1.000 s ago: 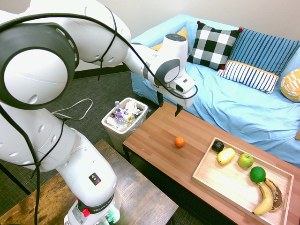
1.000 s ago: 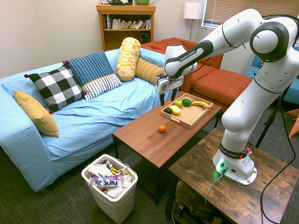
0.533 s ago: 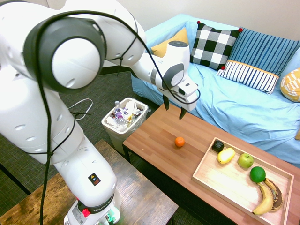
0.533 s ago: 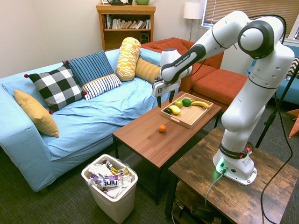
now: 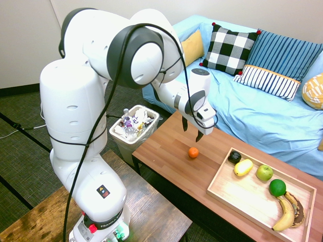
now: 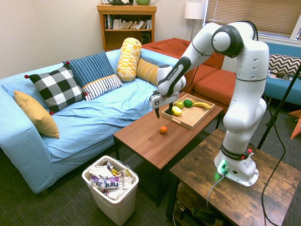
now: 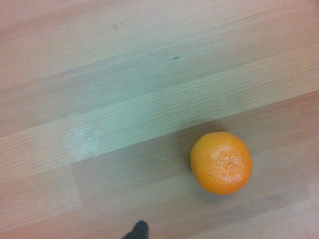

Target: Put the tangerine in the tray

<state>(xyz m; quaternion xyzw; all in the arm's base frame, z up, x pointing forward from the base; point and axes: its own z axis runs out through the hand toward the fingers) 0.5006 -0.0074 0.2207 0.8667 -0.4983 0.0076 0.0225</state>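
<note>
I count one tangerine (image 5: 193, 152), one tray (image 5: 237, 196), one lemon (image 5: 243, 167), one apple (image 5: 264, 173), one lime (image 5: 277, 187), two bananas (image 5: 285, 214).

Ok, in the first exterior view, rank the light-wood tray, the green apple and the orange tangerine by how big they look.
1. Shallow light-wood tray, clearly largest.
2. Round green apple.
3. Small orange tangerine, slightly smaller than the apple.

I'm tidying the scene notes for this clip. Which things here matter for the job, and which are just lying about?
For the job: tangerine, tray, open claw above the tangerine.

Lying about: lemon, green apple, lime, bananas, bin, pillows.
</note>
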